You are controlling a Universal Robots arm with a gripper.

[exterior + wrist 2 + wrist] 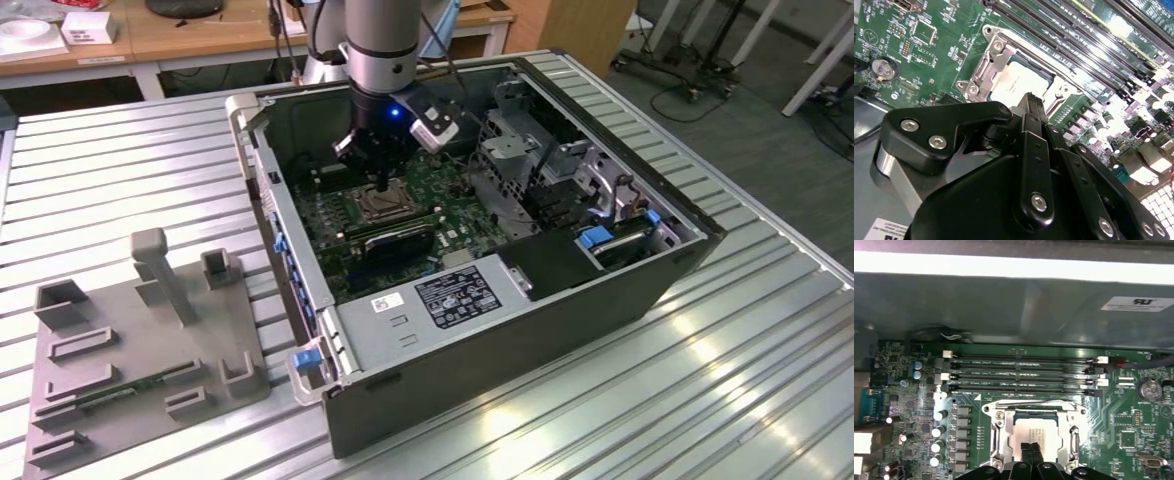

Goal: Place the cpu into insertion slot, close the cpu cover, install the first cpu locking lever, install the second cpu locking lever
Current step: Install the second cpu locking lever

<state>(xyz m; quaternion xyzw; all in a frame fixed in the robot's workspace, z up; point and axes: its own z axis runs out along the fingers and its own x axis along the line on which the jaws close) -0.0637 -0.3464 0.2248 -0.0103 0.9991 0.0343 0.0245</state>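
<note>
First wrist view: chip (1035, 436) lying flat in its socket on the green circuit board (914, 405), pale metal top facing up, silver cover frame (1034, 410) folded down around it with the chip showing through the window. Gripper (1030, 454) directly above the chip's near edge, black fingertips pressed together with nothing between them, tips at or just over the chip surface; actual contact not clear. Four long memory slots (1021, 375) running just beyond the socket, a row of small silver capacitors (939, 430) to one side, a coin battery (1149, 388) well off to the other.

Second wrist view: same chip (1014, 85) seen past the gripper (1031, 102), closed fingers pointing at the socket, silver frame (986, 67) bolted at its corners.

Exterior view: open computer case (534, 330) lying on a slatted metal table (120, 170), gripper (384, 183) reaching down onto the socket (379, 205) mid-board, grey holder (147, 340) with upright pegs on the table towards the exterior view's left.

Judged step: cover seemingly down, locking levers next in hand. Good practice here: gentle, straight-down pressure only, fingertips kept off the chip's top, each lever swept fully under its hook without scraping the board.
</note>
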